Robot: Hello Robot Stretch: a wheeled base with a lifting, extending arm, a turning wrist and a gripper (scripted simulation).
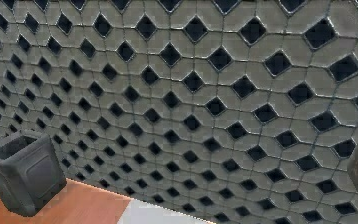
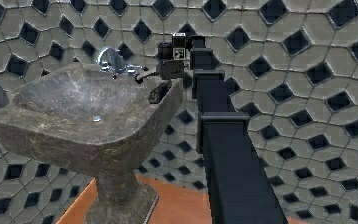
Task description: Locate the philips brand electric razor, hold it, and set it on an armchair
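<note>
Hexagon-tiled wall [image 1: 187, 100] wraps this bathroom, and the arm [image 2: 222, 140] reaches out across a stone pedestal sink [image 2: 47, 120], with the gripper [image 2: 165, 78] right by a small dark object [image 2: 159, 94] on the rim near the faucet [image 2: 115, 66], probably the razor. Whether the fingers have hold of anything, I cannot tell. So it looks located, while the lift and the trip to an armchair remain. Ahead, a dark bin [image 1: 22, 175] sits on the orange floor [image 1: 87, 205], tight against the wall.
</note>
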